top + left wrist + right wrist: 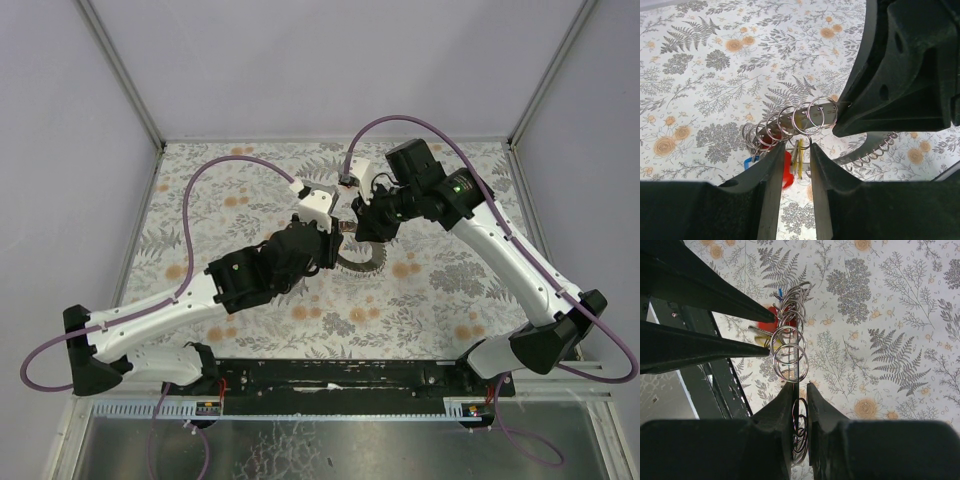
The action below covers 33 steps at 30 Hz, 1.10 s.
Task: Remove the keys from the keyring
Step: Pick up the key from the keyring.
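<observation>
The keyring (362, 262) is a flat grey ring with a coiled edge, held up on edge at mid-table. Several small split rings (790, 122) are strung along its band. My right gripper (800, 386) is shut on the keyring (799, 371), seen edge-on between its fingers. My left gripper (796, 147) is open just below the band, its fingers either side of a hanging yellow key (801, 159). A red key (787, 169) is at its left finger, and a blue key (749, 163) is further left. In the right wrist view the left fingers (715, 295) flank the yellow key.
The table is covered with a cloth of grey floral print (440, 290). The two grippers (345, 232) meet close together at the middle. Grey walls and metal frame posts (125, 75) stand round the table. A black rail (340, 378) runs along the near edge.
</observation>
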Available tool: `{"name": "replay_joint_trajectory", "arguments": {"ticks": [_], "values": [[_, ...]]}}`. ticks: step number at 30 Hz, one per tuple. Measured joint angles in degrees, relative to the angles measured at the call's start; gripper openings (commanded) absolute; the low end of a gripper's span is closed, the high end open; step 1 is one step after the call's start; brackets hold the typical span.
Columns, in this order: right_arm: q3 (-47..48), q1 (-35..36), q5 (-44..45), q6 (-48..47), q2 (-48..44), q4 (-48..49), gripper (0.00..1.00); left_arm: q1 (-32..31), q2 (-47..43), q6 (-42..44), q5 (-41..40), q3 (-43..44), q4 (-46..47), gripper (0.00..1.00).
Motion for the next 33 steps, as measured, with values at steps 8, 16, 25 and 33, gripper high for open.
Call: {"name": "replay_joint_trajectory", "arguments": {"ticks": [8,16,25,33], "values": [[0.04,-0.07,-0.13,0.07,0.00,0.00,0.00,0.00,0.07,0.66,-1.62,1.29,-0.22,0.22],[0.04,-0.11,-0.15,0.20,0.00,0.00,0.00,0.00,0.24,1.29,-1.53,1.86,-0.20,0.17],[0.04,-0.17,-0.15,0.26,0.00,0.00,0.00,0.00,0.72,1.81,-1.90,1.86,-0.24,0.20],[0.04,-0.17,-0.17,0.39,0.00,0.00,0.00,0.00,0.76,2.56,-2.40,1.86,-0.33,0.26]]}}
